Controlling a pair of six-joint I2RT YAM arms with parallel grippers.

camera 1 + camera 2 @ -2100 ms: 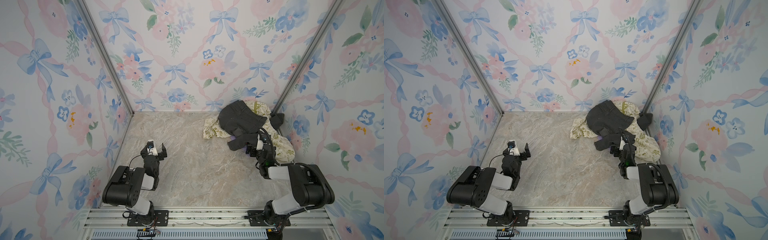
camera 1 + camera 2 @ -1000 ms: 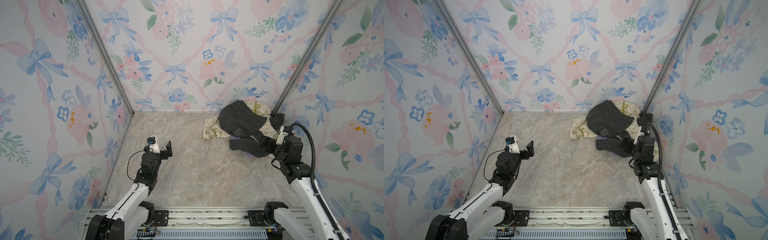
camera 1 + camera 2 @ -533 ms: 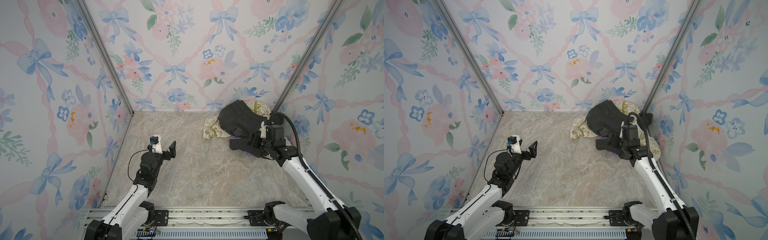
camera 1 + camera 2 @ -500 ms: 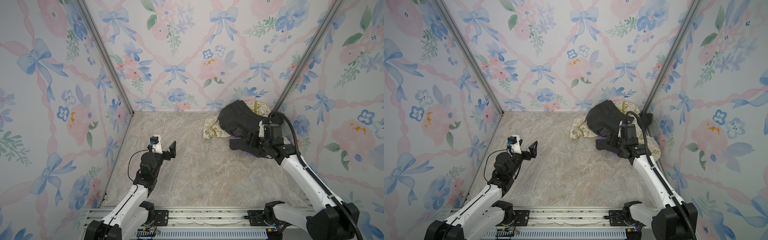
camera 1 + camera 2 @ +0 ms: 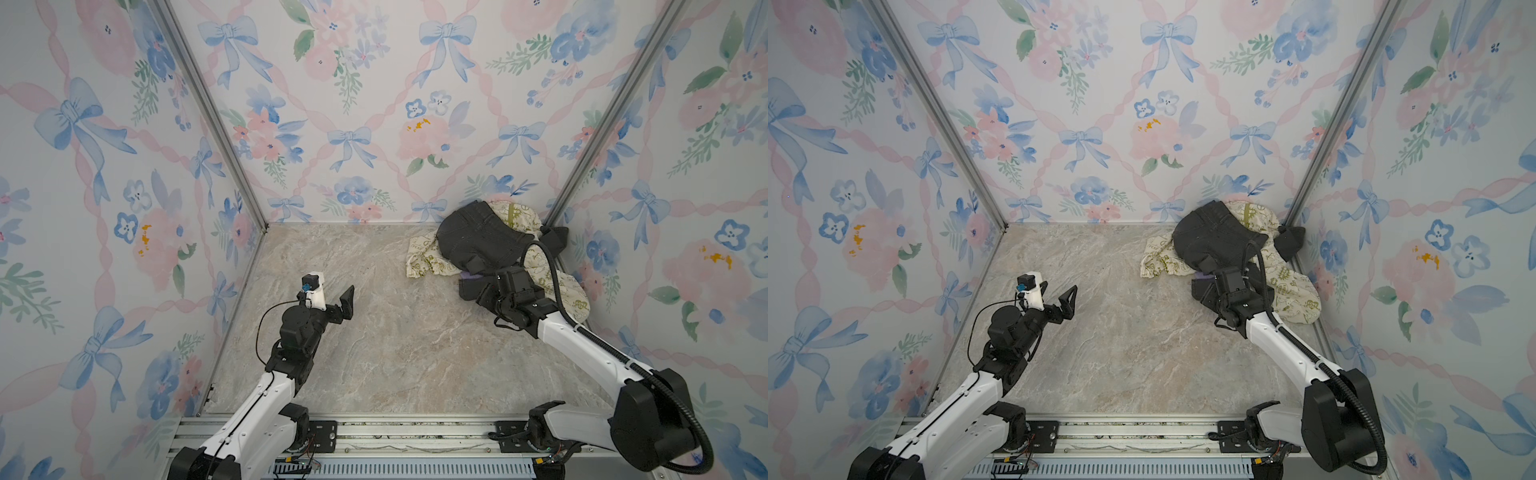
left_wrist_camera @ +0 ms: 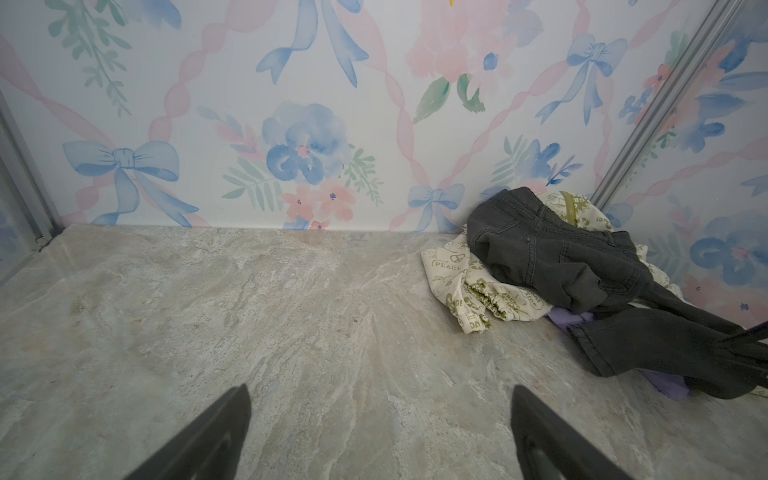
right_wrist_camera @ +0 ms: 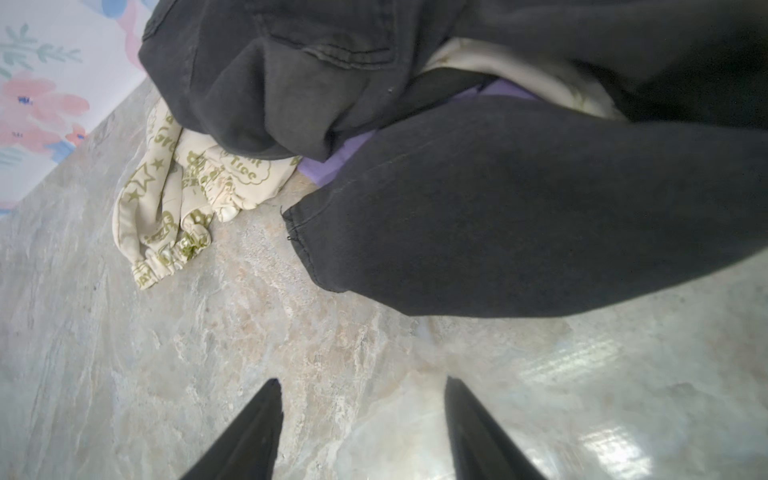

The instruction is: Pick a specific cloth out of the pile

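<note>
Lavender-purple soft cloth shows only in slivers, buried beneath the pile. In the right wrist view, 1 strip peeks out between the bunched body and the outstretched leg of the charcoal-black denim-like garment. In the left wrist view a further patch pokes out under that leg's other edge. In both top views only a small purple spot marks it, at the pile's near edge.

The pile lies on the grey-beige marble-patterned floor. Its charcoal garment is draped on top. The cream cloth with olive-green printed emblems spills out from under it on 2 sides, with a gathered cuff resting on the floor.

The right gripper hangs low just beside the pile, pointing at the hem of the charcoal leg. Its 2 black fingers stand apart with only bare floor between them. They stop short of the fabric and grip nothing.

The left gripper is raised over the floor well apart from the pile and faces it. Its fingers are spread wide and hold nothing.
</note>
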